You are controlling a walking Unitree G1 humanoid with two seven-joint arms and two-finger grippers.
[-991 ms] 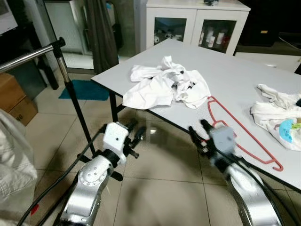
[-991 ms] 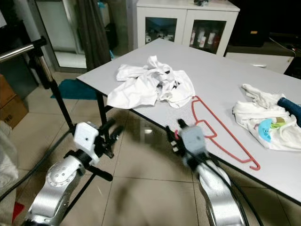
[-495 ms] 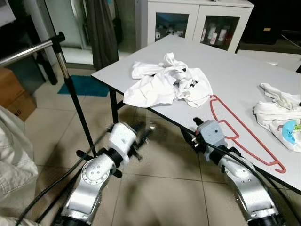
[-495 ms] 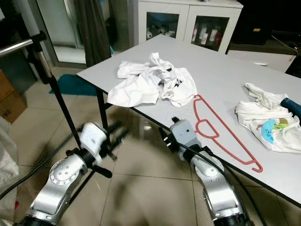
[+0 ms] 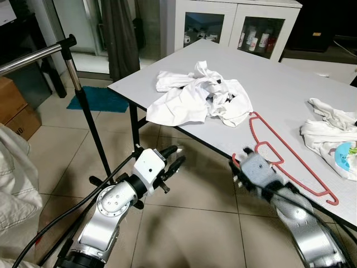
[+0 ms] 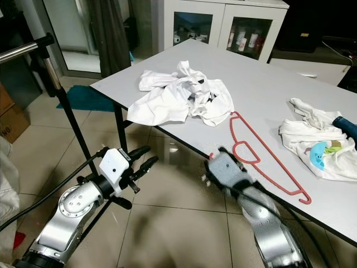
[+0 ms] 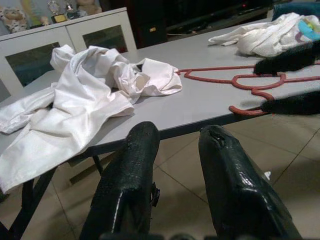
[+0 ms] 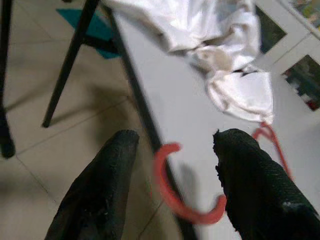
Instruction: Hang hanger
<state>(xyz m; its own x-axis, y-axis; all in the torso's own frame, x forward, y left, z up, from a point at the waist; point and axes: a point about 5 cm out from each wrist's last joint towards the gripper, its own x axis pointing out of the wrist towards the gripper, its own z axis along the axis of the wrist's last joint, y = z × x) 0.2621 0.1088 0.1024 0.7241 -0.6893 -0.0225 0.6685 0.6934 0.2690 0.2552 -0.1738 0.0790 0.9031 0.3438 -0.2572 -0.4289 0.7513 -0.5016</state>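
The grey table [image 5: 290, 89] carried a red hanger [image 5: 281, 159] lying flat along its near edge, long axis running toward the right corner. The right gripper [image 8: 170, 185], fingers spread, sat at that edge with the hanger's curved end between them. The left gripper [image 5: 173, 159], open, hung farther away, over the floor.
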